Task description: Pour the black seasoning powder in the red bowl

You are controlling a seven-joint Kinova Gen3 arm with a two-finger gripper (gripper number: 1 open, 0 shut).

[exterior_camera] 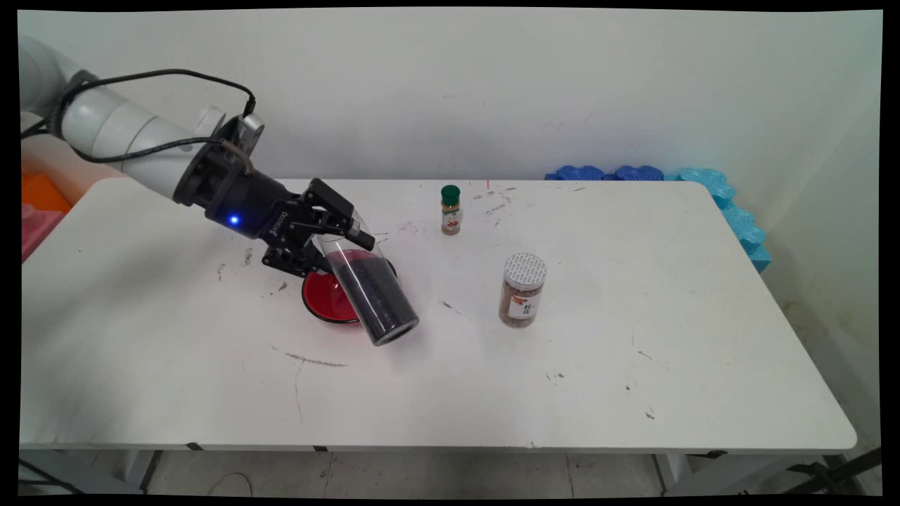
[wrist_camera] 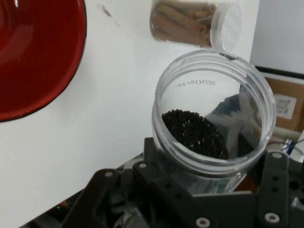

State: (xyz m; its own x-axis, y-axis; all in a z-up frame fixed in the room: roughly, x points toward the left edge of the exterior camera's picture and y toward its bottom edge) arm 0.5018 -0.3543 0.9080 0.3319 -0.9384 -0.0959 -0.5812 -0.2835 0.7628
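My gripper (exterior_camera: 339, 251) is shut on a clear plastic jar (exterior_camera: 373, 295) partly filled with small black grains (wrist_camera: 194, 135). It grips the jar near its open mouth. The jar hangs tilted, its base pointing down and to the right, over the right rim of a red bowl (exterior_camera: 325, 299) on the white table (exterior_camera: 633, 351). In the hand view I look straight into the jar (wrist_camera: 213, 118), with the grains lying low inside it. The red bowl (wrist_camera: 33, 57) shows at upper left there, and the gripper (wrist_camera: 209, 183) clasps the jar's rim from below.
A brown spice jar with a white perforated lid (exterior_camera: 522, 292) stands right of the bowl; in the hand view this spice jar (wrist_camera: 194, 23) sits at the top. A small green-capped bottle (exterior_camera: 451, 209) stands farther back. Blue foam (exterior_camera: 731, 204) edges the far right corner.
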